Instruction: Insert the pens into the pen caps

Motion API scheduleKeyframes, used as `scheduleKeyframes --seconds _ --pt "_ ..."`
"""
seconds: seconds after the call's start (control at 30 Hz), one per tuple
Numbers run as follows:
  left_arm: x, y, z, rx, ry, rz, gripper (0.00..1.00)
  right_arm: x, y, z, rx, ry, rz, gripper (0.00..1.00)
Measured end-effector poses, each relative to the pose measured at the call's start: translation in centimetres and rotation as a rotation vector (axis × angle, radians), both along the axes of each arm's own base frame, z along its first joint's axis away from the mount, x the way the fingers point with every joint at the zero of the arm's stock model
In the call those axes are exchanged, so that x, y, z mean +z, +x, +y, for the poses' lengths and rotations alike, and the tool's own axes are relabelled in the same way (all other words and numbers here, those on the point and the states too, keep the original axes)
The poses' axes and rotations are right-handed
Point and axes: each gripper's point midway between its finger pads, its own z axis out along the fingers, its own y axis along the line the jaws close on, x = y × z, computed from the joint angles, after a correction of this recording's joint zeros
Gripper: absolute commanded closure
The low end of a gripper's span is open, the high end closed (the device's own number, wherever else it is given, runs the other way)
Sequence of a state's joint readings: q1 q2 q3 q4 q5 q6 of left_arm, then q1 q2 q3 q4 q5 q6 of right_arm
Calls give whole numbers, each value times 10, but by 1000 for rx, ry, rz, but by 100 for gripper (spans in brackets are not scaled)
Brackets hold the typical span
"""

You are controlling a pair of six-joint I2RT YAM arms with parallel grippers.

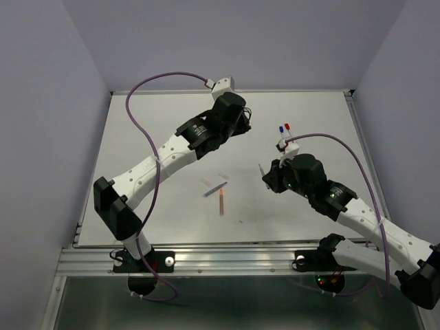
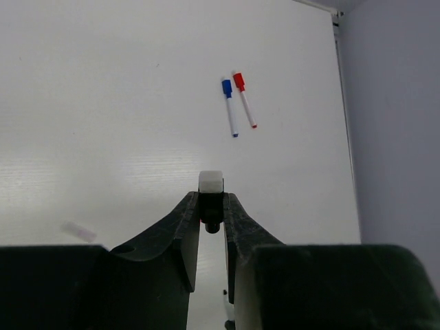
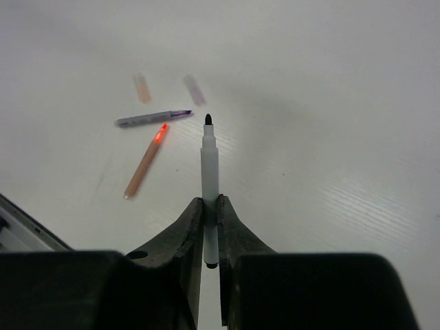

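Right gripper (image 3: 211, 204) around slim white pen (image 3: 210, 161)

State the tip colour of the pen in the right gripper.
Black tip on the pen; best in the right wrist view.

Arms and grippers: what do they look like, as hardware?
Both the left arm and right arm have white links with black joint housings, and a purple cable loops along each. The left gripper and right gripper have black, tapered fingers.
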State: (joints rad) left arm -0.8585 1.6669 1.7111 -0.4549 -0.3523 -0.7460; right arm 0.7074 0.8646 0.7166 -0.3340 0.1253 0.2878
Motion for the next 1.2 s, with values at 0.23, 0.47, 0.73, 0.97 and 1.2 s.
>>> scheduleKeyframes --seconds 0.23,0.47,0.73,0.97,1.2 --pt "8 -6 -1 -57 -43 -32 100 13 7 48 208 54 -21 99" --pt "-28 -11 -2 -103 -33 39 100 34 22 57 233 56 -125 99" --pt "-26 -14 -7 -127 -72 50 100 41 32 55 191 51 -160 99" --pt "-21 -20 -3 -129 -98 44 100 42 38 48 142 34 -171 99" --pt "-14 -23 -1 -126 -125 36 100 50 44 45 110 37 -196 99"
